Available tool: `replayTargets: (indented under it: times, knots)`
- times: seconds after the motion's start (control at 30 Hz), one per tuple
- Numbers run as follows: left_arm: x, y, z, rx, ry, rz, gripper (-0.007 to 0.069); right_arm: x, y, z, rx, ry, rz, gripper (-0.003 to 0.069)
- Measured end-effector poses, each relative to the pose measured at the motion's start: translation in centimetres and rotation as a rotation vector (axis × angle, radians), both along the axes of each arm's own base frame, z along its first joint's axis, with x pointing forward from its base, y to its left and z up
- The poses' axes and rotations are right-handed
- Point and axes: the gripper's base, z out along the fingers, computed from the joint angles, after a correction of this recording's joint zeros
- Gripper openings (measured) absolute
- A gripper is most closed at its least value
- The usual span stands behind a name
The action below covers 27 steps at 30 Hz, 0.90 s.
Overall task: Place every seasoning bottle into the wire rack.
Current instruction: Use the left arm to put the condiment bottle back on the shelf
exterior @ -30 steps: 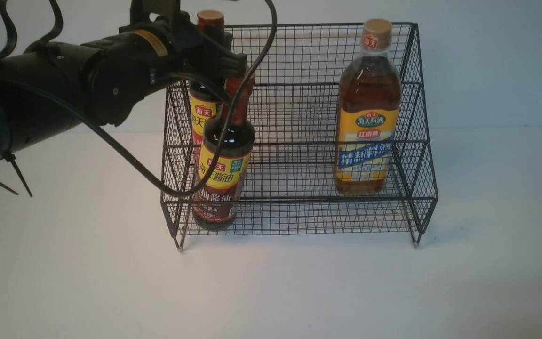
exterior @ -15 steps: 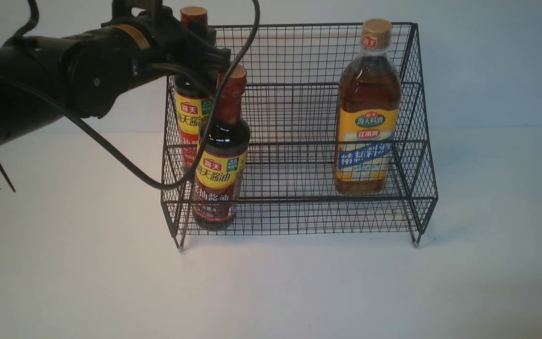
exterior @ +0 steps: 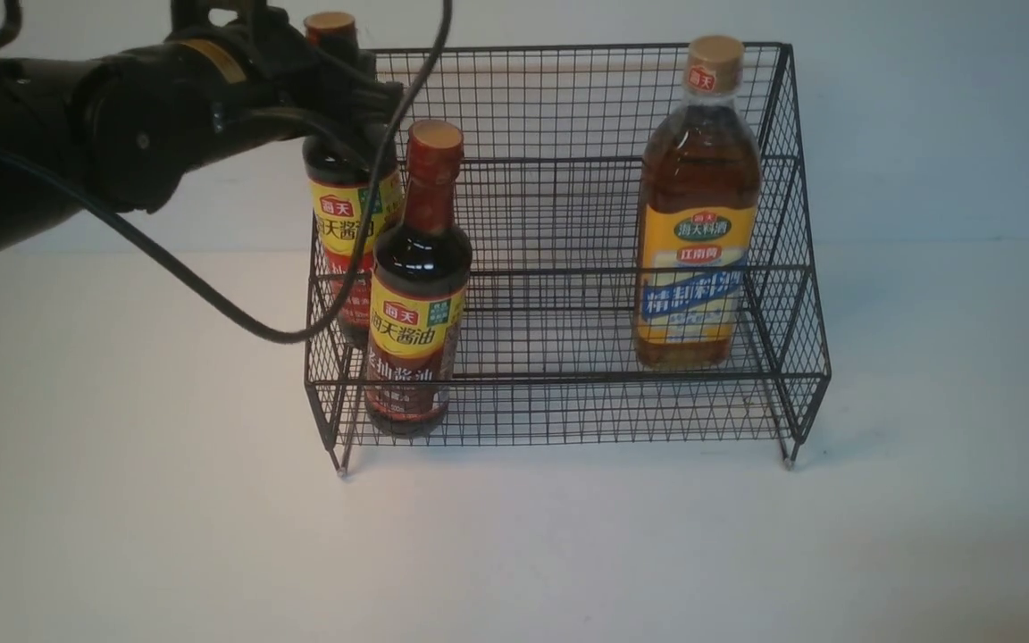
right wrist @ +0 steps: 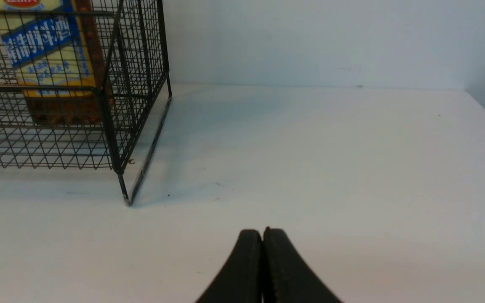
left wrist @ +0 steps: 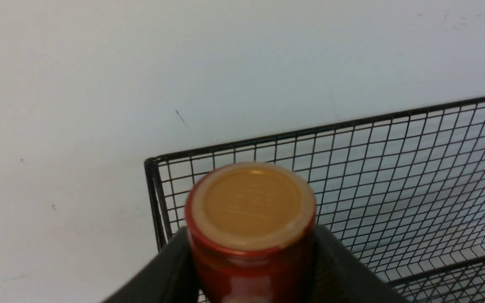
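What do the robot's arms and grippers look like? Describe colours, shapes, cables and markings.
The left arm is glossy black with rounded casings, a yellow sticker and a looping black cable. The left gripper is black and blocky. The right gripper has black, tapering, round-tipped fingers; its arm is unseen.

Front view: from the robot's side, raised, looking forward and slightly down at the whole wire rack (exterior: 568, 161) on the white table (exterior: 514, 554).
Left wrist view: very close, forward and down onto one soy-sauce bottle (left wrist: 251, 206) — the rack's back corner lies behind it.
Right wrist view: low over the tabletop, facing the rack's right end.
Shared: the amber bottle (exterior: 698, 205) shows in the front and right wrist views.
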Motion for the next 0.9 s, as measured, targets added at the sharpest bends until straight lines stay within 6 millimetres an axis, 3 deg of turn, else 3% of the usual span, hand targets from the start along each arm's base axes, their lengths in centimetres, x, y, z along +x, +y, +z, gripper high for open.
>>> replayTargets:
  times: [0.9]
  knots:
    - [-0.31, 0.45, 0.2, -0.027, 0.037, 0.015, 0.0289, 0.0, 0.0, 0.0, 0.0, 0.0, 0.0, -0.0011]
